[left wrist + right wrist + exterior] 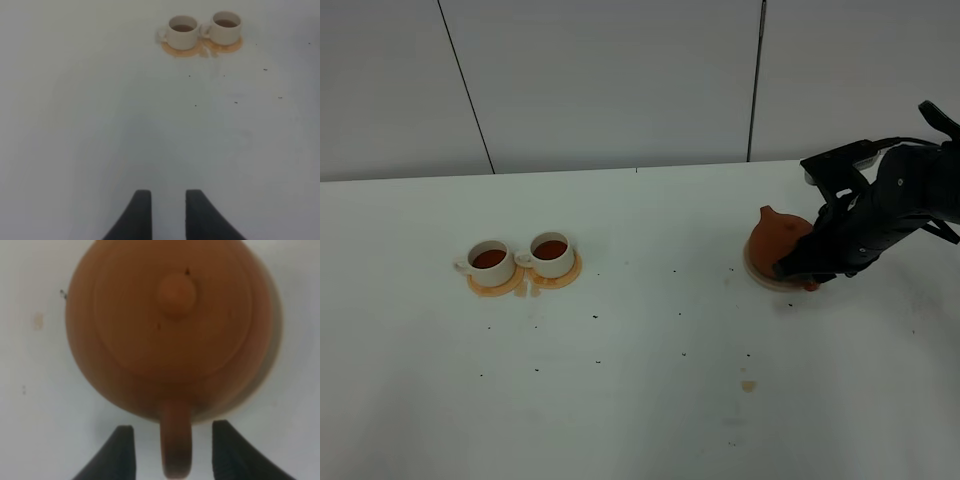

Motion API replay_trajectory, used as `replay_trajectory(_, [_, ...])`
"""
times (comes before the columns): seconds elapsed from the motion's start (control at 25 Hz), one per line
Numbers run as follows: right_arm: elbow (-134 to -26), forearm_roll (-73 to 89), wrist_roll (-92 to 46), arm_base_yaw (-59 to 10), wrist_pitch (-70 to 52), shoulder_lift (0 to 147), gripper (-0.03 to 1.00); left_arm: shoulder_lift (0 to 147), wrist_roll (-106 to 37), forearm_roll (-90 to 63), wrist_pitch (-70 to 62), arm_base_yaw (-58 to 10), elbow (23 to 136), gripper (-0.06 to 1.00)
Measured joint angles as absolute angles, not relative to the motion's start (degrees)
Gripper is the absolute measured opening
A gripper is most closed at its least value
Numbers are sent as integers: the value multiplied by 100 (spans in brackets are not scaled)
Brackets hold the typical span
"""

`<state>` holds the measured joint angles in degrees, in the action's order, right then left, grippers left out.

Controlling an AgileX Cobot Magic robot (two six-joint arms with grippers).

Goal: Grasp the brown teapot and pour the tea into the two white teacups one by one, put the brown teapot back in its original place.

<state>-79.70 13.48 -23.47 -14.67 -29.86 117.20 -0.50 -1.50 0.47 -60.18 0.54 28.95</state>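
Observation:
The brown teapot (778, 238) (170, 325) stands upright on its pale saucer (752, 270) (272, 365), the original place, at the right of the table. My right gripper (800, 272) (172, 430) is open, with a finger on each side of the teapot's loop handle (176, 450) and a gap on both sides. The two white teacups (489, 262) (552, 254) sit side by side at the left, both holding dark tea. The left wrist view shows them far off (182, 32) (226, 27). My left gripper (167, 210) hangs over bare table, narrowly open and holding nothing.
Each cup rests on an orange coaster (500, 288) (220, 47). Small dark specks and a faint tea stain (748, 386) mark the white table (640, 400). A grey panelled wall rises behind the table's far edge.

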Motion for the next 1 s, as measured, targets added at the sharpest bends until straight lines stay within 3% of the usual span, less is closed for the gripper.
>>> replay_trajectory(0.56, [-7823,1773,-2801,-1467,-3119,9709,32,-50,-150,47,-6018,54,2895,24])
replay_trajectory(1.0, [-4587,1946,-2652,-1351,-831,6694,28,-50,-150,47,-6018,54,2895,24])
